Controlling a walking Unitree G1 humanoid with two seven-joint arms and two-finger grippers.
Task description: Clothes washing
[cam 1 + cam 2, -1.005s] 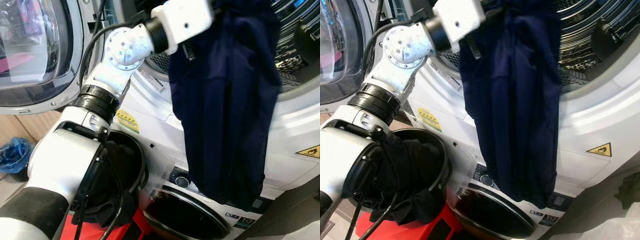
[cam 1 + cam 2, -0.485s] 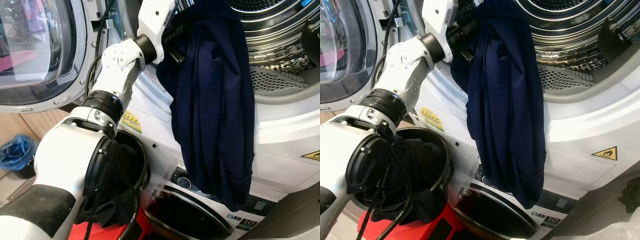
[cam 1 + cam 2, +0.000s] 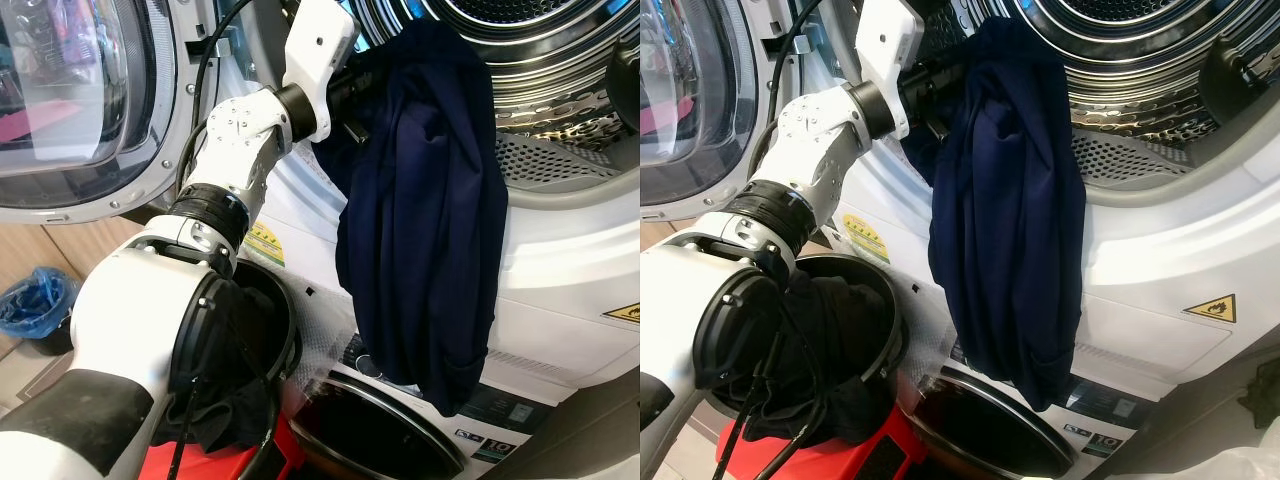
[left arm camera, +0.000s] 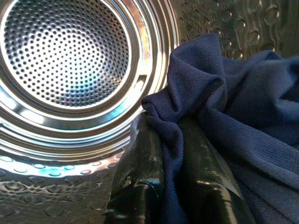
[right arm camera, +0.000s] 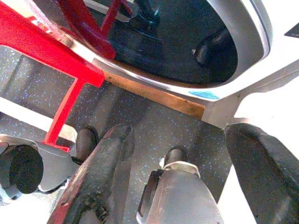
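Note:
A navy blue garment (image 3: 425, 210) hangs from the mouth of the upper machine's steel drum (image 3: 540, 90), draped down over the white front. My left gripper (image 4: 172, 140) is shut on the top of that garment (image 4: 243, 116), held up at the drum opening with the perforated drum back (image 4: 70, 51) ahead of it. My left arm (image 3: 240, 150) reaches up from the lower left. The right gripper (image 5: 177, 154) hangs low and open above the speckled floor, nothing between its fingers.
The upper machine's round glass door (image 3: 70, 100) stands open at the left. Below is a lower machine's dark door (image 3: 380, 430). A black basket (image 3: 830, 350) holding dark clothes sits on a red stand (image 5: 51, 51). A blue bag (image 3: 35, 300) lies on the floor.
My left gripper has carried the garment's top lower and to the left at the drum mouth. The cloth now bunches shorter over the rim.

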